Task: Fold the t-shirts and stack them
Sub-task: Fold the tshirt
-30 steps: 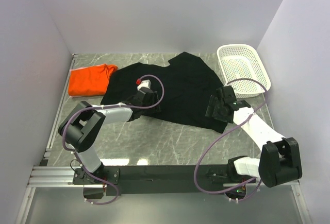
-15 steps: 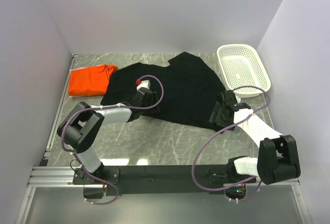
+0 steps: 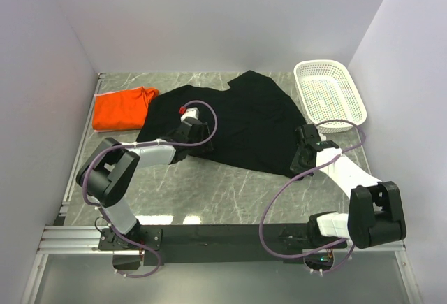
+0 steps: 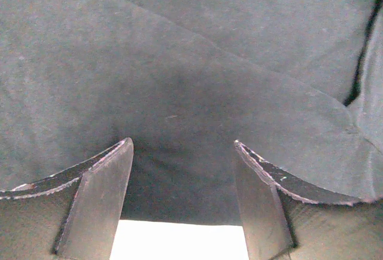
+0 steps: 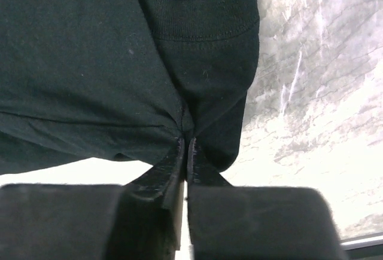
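Note:
The black t-shirt (image 3: 244, 119) lies spread and rumpled across the middle of the table. The orange t-shirt (image 3: 122, 108) lies folded at the far left, touching the black one. My right gripper (image 5: 187, 141) is shut, pinching the black shirt's (image 5: 90, 51) near right edge by a ribbed hem; from above it (image 3: 302, 162) sits at that corner. My left gripper (image 4: 182, 152) stands open low over the black cloth (image 4: 179, 63), its fingers (image 4: 99, 188) straddling the shirt's near edge with nothing pinched. From above it (image 3: 198, 140) is at the shirt's near left edge.
A white mesh basket (image 3: 330, 94) stands at the far right, close to the black shirt's right edge. Grey marble table (image 3: 230, 192) shows in front of the shirts. White walls close in left, right and behind.
My right gripper has come down onto the shirt's near right corner and closed from wide open onto the cloth. The left gripper shifted slightly toward the far left and stays open.

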Controlling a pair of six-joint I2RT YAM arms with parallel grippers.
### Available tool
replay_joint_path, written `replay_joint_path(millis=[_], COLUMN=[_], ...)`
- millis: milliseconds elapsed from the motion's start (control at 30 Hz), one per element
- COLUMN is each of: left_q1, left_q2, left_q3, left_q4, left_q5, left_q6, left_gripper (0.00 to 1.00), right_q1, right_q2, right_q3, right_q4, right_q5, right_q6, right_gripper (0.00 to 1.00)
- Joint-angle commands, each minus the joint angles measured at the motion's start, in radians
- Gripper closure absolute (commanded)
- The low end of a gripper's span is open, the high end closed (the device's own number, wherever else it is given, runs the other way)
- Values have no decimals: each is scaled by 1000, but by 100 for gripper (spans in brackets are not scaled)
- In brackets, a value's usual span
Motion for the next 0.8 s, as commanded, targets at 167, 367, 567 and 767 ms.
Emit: replay_joint_path(millis=[167, 367, 567, 767], left_q1=[41, 61, 81, 100], left_q2=[10, 21, 18, 3], left_q3=[-15, -16, -32, -50], left_q4=[16, 4, 5, 4], left_q5=[26, 25, 33, 37], left_q6=[6, 7, 4, 1], left_gripper=[27, 27, 27, 27], right_q1=[-8, -8, -13, -13], right_q2=[-21, 3, 40, 97], right_q3=[83, 144, 184, 191], right_q4=[-83, -166, -183, -190], right_q5=[136, 185, 144, 91], right_q6=[7, -29, -62, -84], right_gripper=[100, 100, 100, 91])
